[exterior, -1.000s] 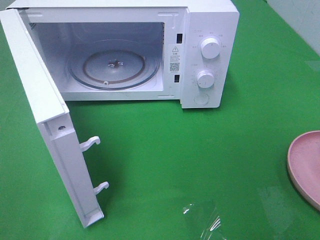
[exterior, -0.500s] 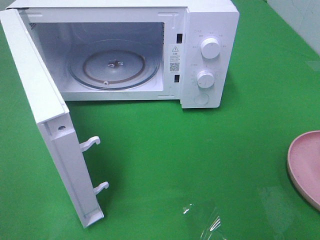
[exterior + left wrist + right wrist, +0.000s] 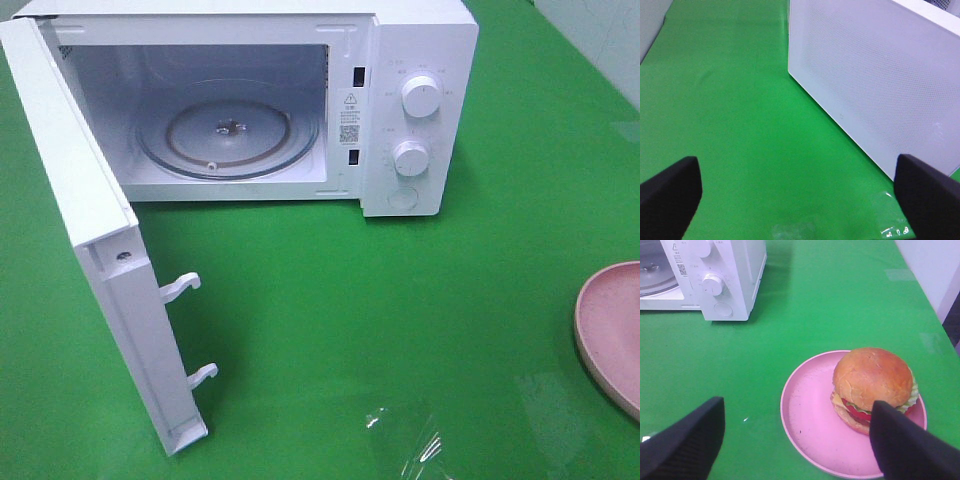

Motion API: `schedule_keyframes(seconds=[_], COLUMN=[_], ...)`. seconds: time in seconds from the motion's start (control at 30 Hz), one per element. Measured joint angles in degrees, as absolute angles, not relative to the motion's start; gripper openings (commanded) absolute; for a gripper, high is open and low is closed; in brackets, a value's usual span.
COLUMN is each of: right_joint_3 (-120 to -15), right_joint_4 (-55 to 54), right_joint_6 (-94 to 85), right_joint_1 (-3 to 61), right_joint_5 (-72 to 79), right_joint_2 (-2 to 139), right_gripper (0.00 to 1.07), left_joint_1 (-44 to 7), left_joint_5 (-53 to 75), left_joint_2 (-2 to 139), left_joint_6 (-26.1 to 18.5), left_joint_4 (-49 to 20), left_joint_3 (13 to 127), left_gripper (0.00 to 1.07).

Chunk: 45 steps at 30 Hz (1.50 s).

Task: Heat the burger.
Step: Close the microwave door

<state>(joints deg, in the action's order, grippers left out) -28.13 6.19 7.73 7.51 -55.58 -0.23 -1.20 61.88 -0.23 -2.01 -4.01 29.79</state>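
The burger, with a golden-brown bun, lettuce and cheese, sits on the pink plate in the right wrist view. My right gripper is open above the plate, and one finger overlaps the burger's near side. The exterior high view shows only the plate's edge at the far right; the burger and both grippers are out of that view. My left gripper is open and empty over the green cloth, beside the outer face of the microwave door.
The white microwave stands at the back with its door swung open to the left and a glass turntable inside. It also shows in the right wrist view. A clear plastic scrap lies on the green cloth near the front.
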Motion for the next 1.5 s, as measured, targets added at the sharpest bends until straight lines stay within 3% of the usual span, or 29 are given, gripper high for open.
schedule_keyframes(seconds=[0.4, 0.57, 0.6, 0.63, 0.7, 0.73, 0.77, 0.8, 0.83, 0.87, 0.9, 0.93, 0.97, 1.0, 1.27, 1.33, 1.43, 1.5], right_joint_3=[-28.1, -28.1, -28.1, -28.1, -28.1, -28.1, -28.1, -28.1, -28.1, -28.1, -28.1, -28.1, -28.1, -28.1, -28.1, -28.1, -28.1, -28.1], right_joint_4=[6.2, 6.2, 6.2, 6.2, 6.2, 6.2, 6.2, 6.2, 6.2, 6.2, 6.2, 6.2, 6.2, 6.2, 6.2, 6.2, 6.2, 6.2], right_joint_6=[7.7, 7.7, 7.7, 7.7, 7.7, 7.7, 7.7, 7.7, 7.7, 7.7, 7.7, 7.7, 7.7, 7.7, 7.7, 7.7, 7.7, 7.7], right_joint_1=[7.5, 7.5, 7.5, 7.5, 7.5, 7.5, 7.5, 7.5, 7.5, 7.5, 7.5, 7.5, 7.5, 7.5, 7.5, 7.5, 7.5, 7.5], right_joint_5=[-55.6, -55.6, -55.6, -55.6, -55.6, -55.6, -55.6, -55.6, -55.6, -55.6, -55.6, -55.6, -55.6, -55.6, -55.6, -55.6, -55.6, -55.6], right_joint_2=[-0.2, -0.2, -0.2, -0.2, -0.2, -0.2, -0.2, -0.2, -0.2, -0.2, -0.2, -0.2, -0.2, -0.2, -0.2, -0.2, -0.2, -0.2], right_gripper=[0.76, 0.76, 0.76, 0.76, 0.76, 0.76, 0.76, 0.76, 0.76, 0.76, 0.76, 0.76, 0.76, 0.76, 0.76, 0.76, 0.76, 0.76], left_joint_1=[-1.2, -1.2, -1.2, -1.2, -1.2, -1.2, -1.2, -1.2, -1.2, -1.2, -1.2, -1.2, -1.2, -1.2, -1.2, -1.2, -1.2, -1.2], left_joint_5=[61.9, 60.9, 59.8, 59.8, 57.5, 57.5, 55.9, 55.9, 53.6, 52.3, 52.3, 49.4, 49.4, 46.1, 34.4, 24.1, 20.6, 6.4], left_joint_2=[-0.2, -0.2, -0.1, -0.1, 1.8, 1.8, 3.8, 3.8, 6.5, 7.8, 7.8, 11.0, 11.0, 14.5, 25.0, 29.4, 30.4, 33.9], left_joint_6=[-1.1, -0.6, 0.6, 0.6, 2.7, 2.7, 3.6, 3.6, 4.1, 4.2, 4.2, 4.2, 4.2, 4.4, 4.3, 3.7, 3.6, 3.6], left_joint_4=[-3.6, -3.4, -2.3, -2.3, -0.7, -0.7, -0.4, -0.4, 0.0, 0.0, 0.0, 0.0, 0.0, 0.0, 0.0, 0.0, 0.0, -0.4], left_joint_3=[29.8, 30.1, 30.5, 30.5, 30.8, 30.8, 30.9, 30.9, 30.9, 30.9, 30.9, 30.9, 30.9, 30.9, 29.9, 26.9, 25.7, 20.1], left_gripper=[0.97, 0.88, 0.79, 0.79, 0.61, 0.61, 0.49, 0.49, 0.35, 0.28, 0.28, 0.14, 0.14, 0.00, 0.00, 0.00, 0.00, 0.00])
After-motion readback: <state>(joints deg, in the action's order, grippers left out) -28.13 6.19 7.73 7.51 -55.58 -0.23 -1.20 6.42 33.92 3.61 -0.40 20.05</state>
